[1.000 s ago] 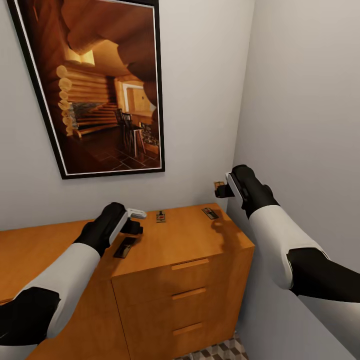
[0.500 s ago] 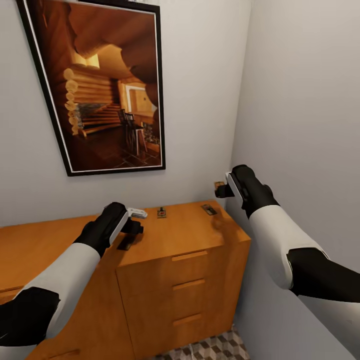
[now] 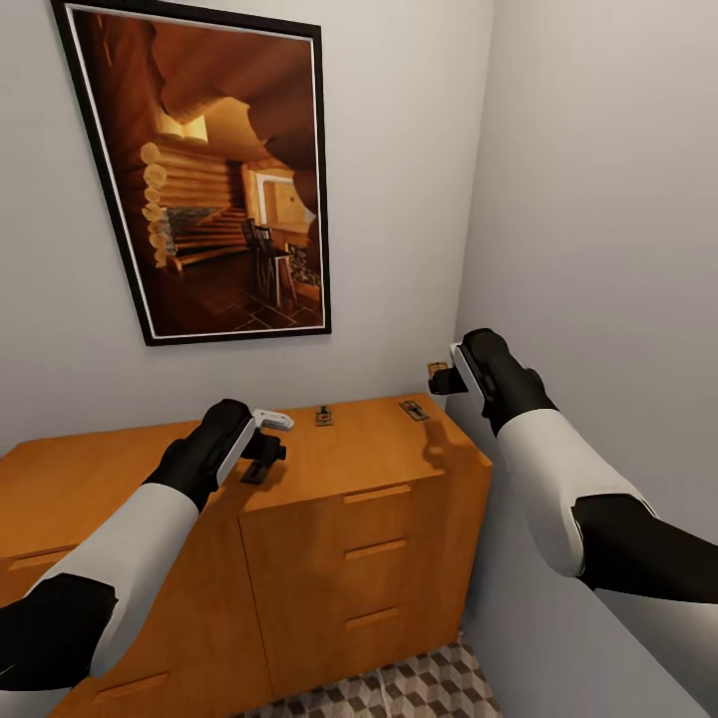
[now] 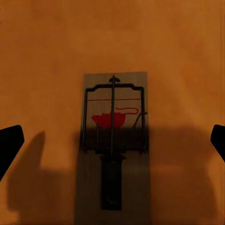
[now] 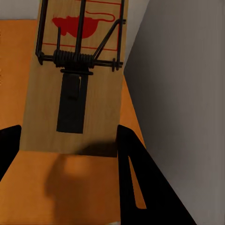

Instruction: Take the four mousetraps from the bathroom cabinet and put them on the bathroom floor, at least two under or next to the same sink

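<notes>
Fingers of your right gripper point(image 3: 446, 378) clamp one mousetrap point(image 5: 77, 77) above the cabinet point(image 3: 379, 464). Your left gripper point(image 3: 267, 439) hovers spread over a second trap point(image 4: 114, 145); two more point(image 3: 323, 416) point(image 3: 413, 409) lie on top.

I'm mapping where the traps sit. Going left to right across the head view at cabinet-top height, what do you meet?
Left claw over a mousetrap → second mousetrap → third mousetrap → right claw shut on the fourth mousetrap.
</notes>
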### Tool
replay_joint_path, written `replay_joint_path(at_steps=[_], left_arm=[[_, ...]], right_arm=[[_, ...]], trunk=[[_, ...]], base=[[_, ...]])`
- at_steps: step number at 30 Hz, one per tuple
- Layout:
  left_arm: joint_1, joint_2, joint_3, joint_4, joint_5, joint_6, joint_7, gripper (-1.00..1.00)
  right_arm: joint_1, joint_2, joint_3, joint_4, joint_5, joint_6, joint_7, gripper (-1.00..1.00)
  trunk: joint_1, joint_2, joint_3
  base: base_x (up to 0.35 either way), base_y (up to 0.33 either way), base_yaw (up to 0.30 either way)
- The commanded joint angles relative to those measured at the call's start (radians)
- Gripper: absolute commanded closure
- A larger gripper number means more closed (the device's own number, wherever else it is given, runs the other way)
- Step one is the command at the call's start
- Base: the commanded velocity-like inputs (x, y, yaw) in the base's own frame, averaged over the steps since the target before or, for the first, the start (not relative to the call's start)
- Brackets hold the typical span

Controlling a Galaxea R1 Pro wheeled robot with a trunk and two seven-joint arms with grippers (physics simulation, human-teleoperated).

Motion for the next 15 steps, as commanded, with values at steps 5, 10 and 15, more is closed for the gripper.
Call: replay_joint_path(at_steps=[5,10,15], left_arm=[[-0.001,0.002,-0.005,-0.002,0.008,0.004,0.003,-1.00],[-0.001,0.003,-0.005,-0.002,0.008,0.004,0.003,-1.00],[-0.001,0.003,-0.005,-0.001,0.008,0.004,0.003,-1.00]], right_arm=[[-0.001,0.000,0.002,-0.001,-0.004,0.004,-0.006,1.00],[-0.001,0.000,0.002,-0.001,-0.004,0.004,-0.007,1.00],[-0.001,0.000,0.002,-0.001,-0.004,0.004,-0.006,1.00]], trunk=[[0.000,-0.001,-0.001],[0.000,-0.001,-0.001],[0.000,-0.001,-0.001]], base=[[-0.005,0.000,0.000],[-0.014,0.000,0.000],[-0.091,0.000,0.000]])
